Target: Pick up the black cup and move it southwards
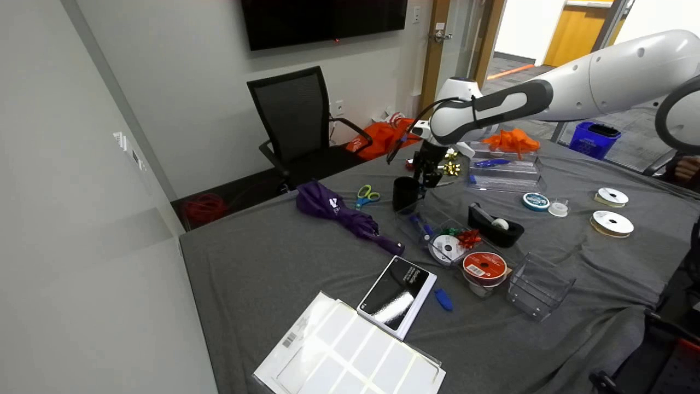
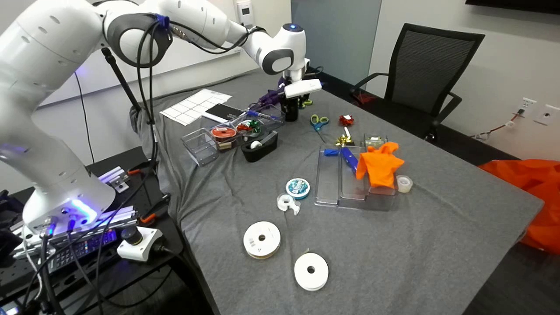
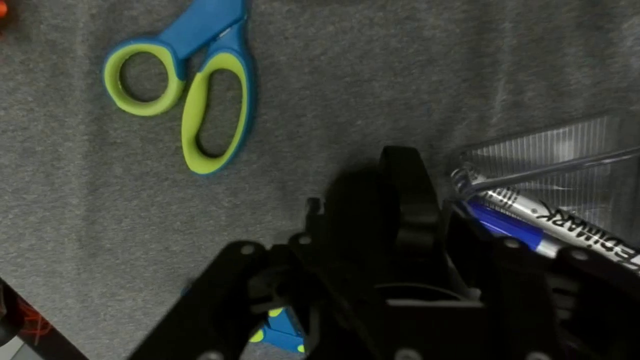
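Wrist view: the black two-finger gripper [image 3: 382,217] points down at the grey cloth-covered table [image 3: 125,220], jaws apart with a dark shape between them. It cannot be told whether they press on that shape or merely straddle it, nor whether it is cup wall, handle or shadow.

Position: in an exterior view, the matte-black cylindrical cup [image 1: 405,194] appears upright just beside the end of the clear plastic organiser [image 3: 555,147], with the gripper at its side. Contact is not confirmed.

Handling, as judged: stiff body; light if plastic and empty, weightier and liable to chip if ceramic. Material and contents are not determined. The curved wall may turn under a shallow pinch. Recommended hold is well down over the upper wall, one finger inside the rim and one outside, with a straight lift past the organiser.

Differences between views: lettering on the silver-and-blue marker [image 3: 565,225] is legible only at the wrist. A pair of blue-and-lime scissors [image 2: 318,126] shows its blades in an exterior view; the wrist view cuts them off at its upper edge. A folded purple fabric umbrella [image 1: 350,216] lies at full length in an exterior view. At the wrist, cup and gripper merge in black.
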{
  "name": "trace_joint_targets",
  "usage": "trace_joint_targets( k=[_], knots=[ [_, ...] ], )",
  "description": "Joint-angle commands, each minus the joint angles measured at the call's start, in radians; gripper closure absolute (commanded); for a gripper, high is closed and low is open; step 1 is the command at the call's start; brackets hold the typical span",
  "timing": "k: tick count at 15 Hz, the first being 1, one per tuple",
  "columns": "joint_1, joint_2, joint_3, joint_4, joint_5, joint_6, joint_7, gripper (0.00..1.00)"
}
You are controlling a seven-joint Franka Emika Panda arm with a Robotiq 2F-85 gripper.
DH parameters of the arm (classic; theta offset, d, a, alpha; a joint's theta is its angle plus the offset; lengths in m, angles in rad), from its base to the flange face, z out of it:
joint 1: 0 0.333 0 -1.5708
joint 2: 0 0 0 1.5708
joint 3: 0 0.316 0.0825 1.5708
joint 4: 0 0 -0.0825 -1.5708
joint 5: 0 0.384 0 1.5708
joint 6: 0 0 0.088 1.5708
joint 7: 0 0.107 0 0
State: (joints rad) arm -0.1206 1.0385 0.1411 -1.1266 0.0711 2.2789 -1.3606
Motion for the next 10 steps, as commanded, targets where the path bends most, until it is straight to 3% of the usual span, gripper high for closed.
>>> trace_joint_targets(
  k=[1,3,4,7,8,10],
  knots=[
    [-0.002,0.043,0.008,0.073,-0.014,-0.041,-0.01,0.69],
    [0.002,0.053,0.002,0.081,-0.022,-0.037,-0.009,0.82],
    [0.004,0.056,-0.001,0.079,-0.029,-0.03,-0.009,0.63],
    [0.01,0.071,-0.007,0.084,-0.049,-0.02,-0.005,0.52],
    [0.011,0.077,-0.008,0.089,-0.055,-0.018,-0.005,0.78],
    [0.013,0.084,-0.008,0.094,-0.064,-0.026,-0.003,0.8]
  ],
)
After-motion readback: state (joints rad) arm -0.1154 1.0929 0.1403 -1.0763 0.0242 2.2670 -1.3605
